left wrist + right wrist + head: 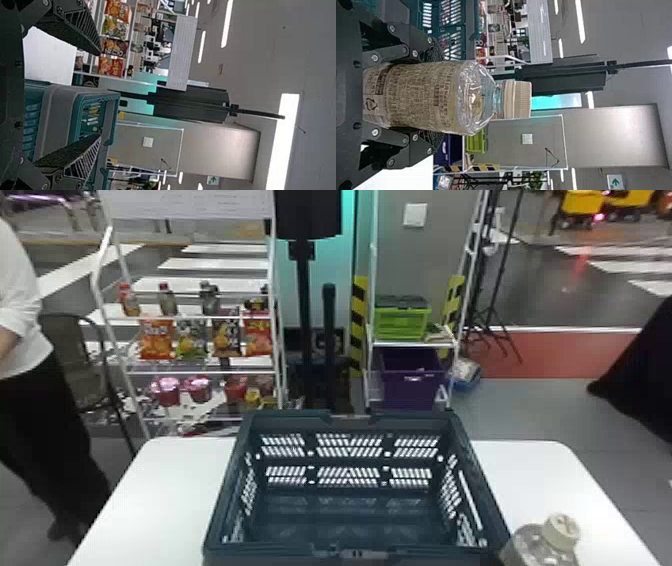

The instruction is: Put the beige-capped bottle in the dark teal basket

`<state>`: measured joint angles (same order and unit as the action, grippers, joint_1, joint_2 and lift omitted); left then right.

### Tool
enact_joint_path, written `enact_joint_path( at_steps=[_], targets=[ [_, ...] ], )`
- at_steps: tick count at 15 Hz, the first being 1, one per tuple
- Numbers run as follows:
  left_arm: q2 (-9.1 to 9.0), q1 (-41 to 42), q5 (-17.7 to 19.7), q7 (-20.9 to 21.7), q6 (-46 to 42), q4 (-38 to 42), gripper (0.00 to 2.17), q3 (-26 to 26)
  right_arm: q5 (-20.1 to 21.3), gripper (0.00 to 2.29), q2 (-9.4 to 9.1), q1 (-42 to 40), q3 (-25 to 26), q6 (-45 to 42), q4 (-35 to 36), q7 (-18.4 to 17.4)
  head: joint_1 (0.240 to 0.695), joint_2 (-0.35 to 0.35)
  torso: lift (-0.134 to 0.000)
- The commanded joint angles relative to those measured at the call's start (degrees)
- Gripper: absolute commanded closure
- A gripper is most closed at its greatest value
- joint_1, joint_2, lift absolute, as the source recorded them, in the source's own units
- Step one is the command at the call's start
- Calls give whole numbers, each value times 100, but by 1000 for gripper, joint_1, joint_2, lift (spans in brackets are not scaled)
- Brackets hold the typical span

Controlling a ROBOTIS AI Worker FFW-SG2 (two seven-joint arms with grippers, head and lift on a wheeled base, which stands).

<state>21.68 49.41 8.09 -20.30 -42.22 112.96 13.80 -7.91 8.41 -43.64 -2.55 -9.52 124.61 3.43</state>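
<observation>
The dark teal basket [357,554] stands on the white table with its open top facing up and nothing inside. At its near right corner the beige-capped bottle [542,542] shows its cap and clear shoulder, beside the basket's right wall. In the right wrist view my right gripper [431,97] is shut on the bottle [421,97], one finger on each side of the label; the bottle is upright, cap up. My left gripper [97,95] is open with nothing between its fingers, near the basket [113,118] in the left wrist view.
The white table [165,490] extends on both sides of the basket. Behind it stand a snack rack [200,317] at the left and a shelf [410,344] with a green crate [400,322] and a purple bin [410,387]. A person stands at the far left.
</observation>
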Motion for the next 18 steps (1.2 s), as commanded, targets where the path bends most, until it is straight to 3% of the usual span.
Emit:
enact_joint_path(
  at_steps=[1,6,11,13,18],
  targets=[
    [-6,16,0,0,-18,-2,157,0,26,2280,2,268,-26,738,353,0,499,0,0],
    [-15,51,0,0,-106,-72,157,0,264,2280,-15,1595,-510,3497,828,-79,499,0,0],
    [-24,51,26,0,-123,-81,157,-35,351,2280,-42,3362,-1187,6486,766,-431,499,0,0],
    [-32,33,53,0,-123,-125,157,-35,255,2280,-59,4092,-1424,7277,503,-501,499,0,0],
    [-68,16,61,0,-123,-142,157,-35,26,2280,-578,5375,-1450,9720,-236,-510,499,0,0]
  ],
)
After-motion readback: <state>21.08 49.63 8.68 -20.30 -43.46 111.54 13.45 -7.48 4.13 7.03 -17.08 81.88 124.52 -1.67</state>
